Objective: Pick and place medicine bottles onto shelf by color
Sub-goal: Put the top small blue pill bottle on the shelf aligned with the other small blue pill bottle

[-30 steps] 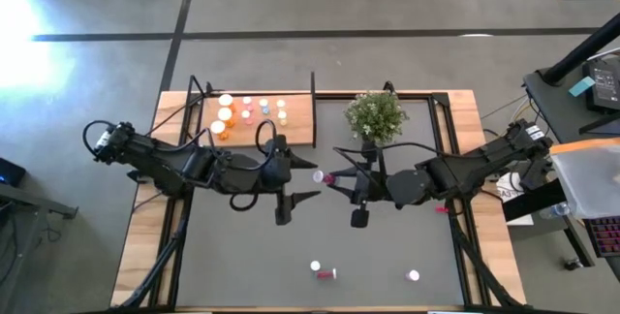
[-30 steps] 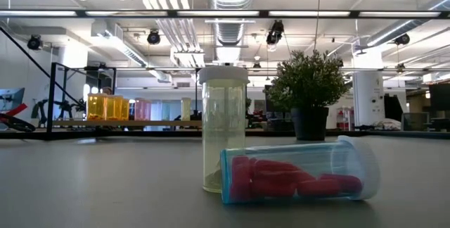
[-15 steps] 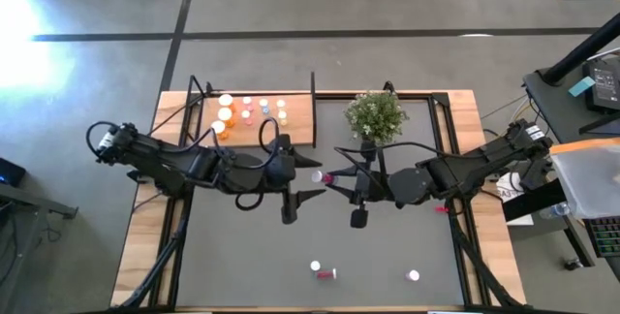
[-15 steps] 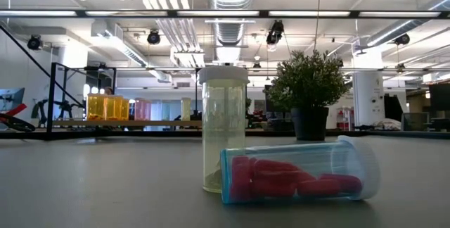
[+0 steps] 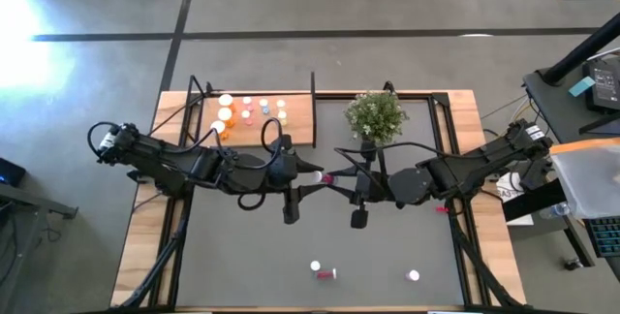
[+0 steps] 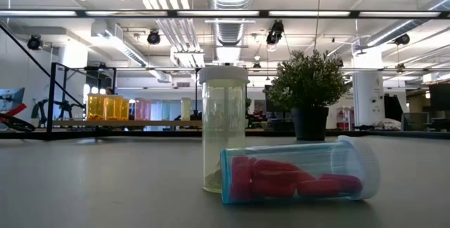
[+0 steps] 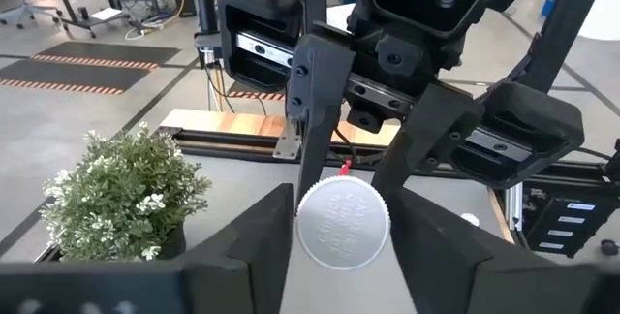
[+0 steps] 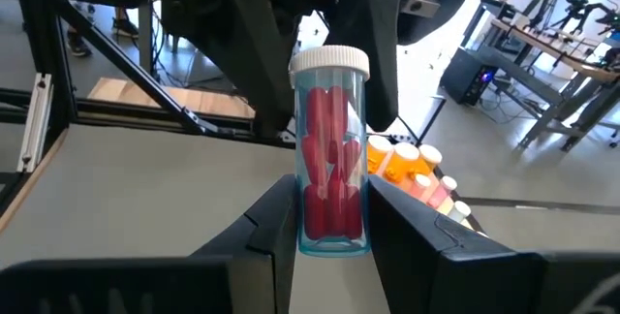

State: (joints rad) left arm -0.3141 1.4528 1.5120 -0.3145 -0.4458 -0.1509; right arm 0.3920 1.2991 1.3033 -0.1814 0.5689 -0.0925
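Two arms meet over one red bottle at mid-frame.

The right gripper (image 8: 325,232) is clamped on the red bottle (image 8: 329,159); the left gripper (image 7: 341,222) has its fingers against the white cap (image 7: 343,222), seemingly gripping it. The shelf (image 5: 295,120) sits upper left, bottles in rows.

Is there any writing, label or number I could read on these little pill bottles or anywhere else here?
None can be read.
White cap of the clear bottle with red pills, held between the left gripper and the right gripper: faint embossed lettering, too blurred to read.
Bottles on the light-brown wooden shelf: no labels visible.
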